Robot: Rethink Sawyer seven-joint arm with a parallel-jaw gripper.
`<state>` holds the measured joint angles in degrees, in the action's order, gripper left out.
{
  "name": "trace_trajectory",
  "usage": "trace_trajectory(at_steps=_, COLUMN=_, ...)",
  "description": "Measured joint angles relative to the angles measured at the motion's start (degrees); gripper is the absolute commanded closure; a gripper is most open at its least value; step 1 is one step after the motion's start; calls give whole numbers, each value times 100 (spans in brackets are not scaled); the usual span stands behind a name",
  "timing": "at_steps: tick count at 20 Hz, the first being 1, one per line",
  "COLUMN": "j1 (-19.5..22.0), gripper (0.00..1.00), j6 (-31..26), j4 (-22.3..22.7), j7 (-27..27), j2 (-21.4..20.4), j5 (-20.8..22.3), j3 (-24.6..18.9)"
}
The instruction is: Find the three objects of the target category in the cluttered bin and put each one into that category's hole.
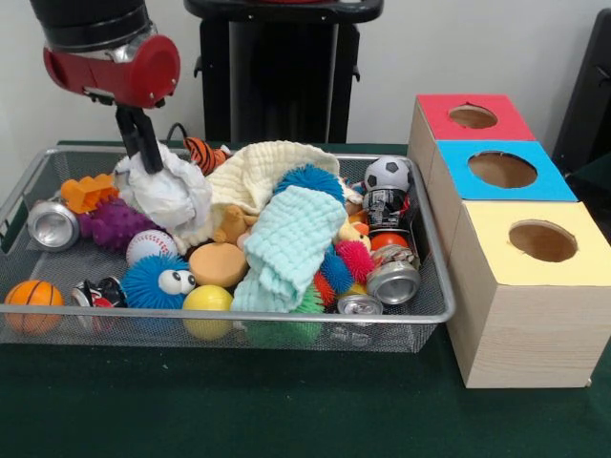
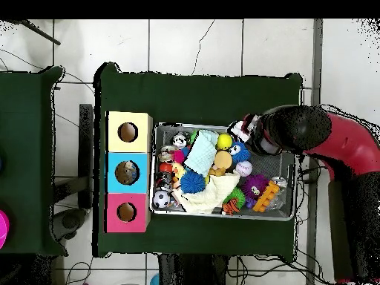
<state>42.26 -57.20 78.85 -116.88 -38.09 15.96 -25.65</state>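
Tool [image 1: 150, 160] closed on a white cloth [image 1: 170, 194] above the near side of the bin [image 1: 434, 277]; no clear bottle visible; blue-topped hole [image 1: 502, 169] awaits, so sorting apparently remains undone.

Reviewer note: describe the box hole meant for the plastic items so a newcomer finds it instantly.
Beside the wire bin stand three pale wooden boxes in a row. The hole is in the middle one, whose top is blue; its neighbours have red and yellow tops.
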Motion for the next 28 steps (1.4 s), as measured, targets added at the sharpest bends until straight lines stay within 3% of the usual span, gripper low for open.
trace_trajectory(at_steps=3, j1=-55, gripper=100, j6=0, j4=-93, j7=0, j2=142, j5=11, j3=1)
trace_trajectory(at_steps=4, j1=-55, gripper=0, j6=0, j4=-102, j7=0, j2=204, j5=25, j3=2)
trace_trajectory(at_steps=28, j1=168, gripper=0, j6=524, j4=43, j7=0, j2=306, j5=96, j3=92)
